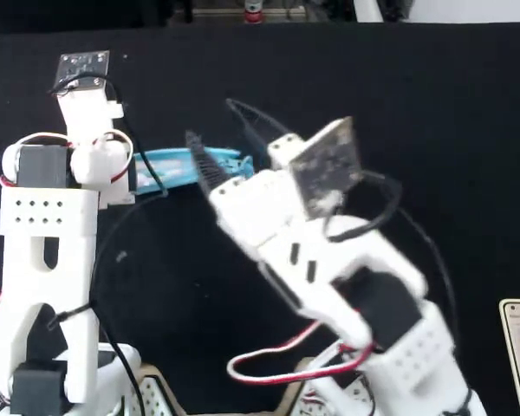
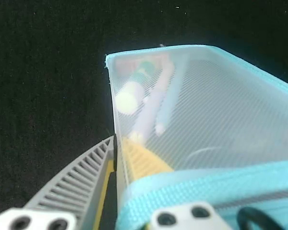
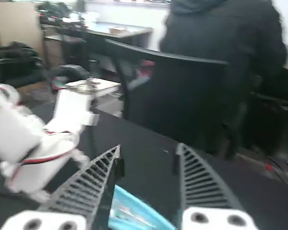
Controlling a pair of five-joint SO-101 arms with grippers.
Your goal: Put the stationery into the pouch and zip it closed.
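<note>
Step in hand: closing. The stationery already lies inside the pouch, so zipping is judged to remain. The left gripper is clenched on one end of the pouch. The right gripper is released, its jaws part open in the air above the pouch. The next move calls for pinching the zip pull, which cannot be made out. The pouch is translucent mesh with teal trim.

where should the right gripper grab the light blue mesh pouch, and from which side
Grip the fabric border at the free end of the light blue mesh pouch, coming from the right arm's side. The left gripper is shut on the other end, so this end juts out flat and thin, in line with the open right gripper.
</note>
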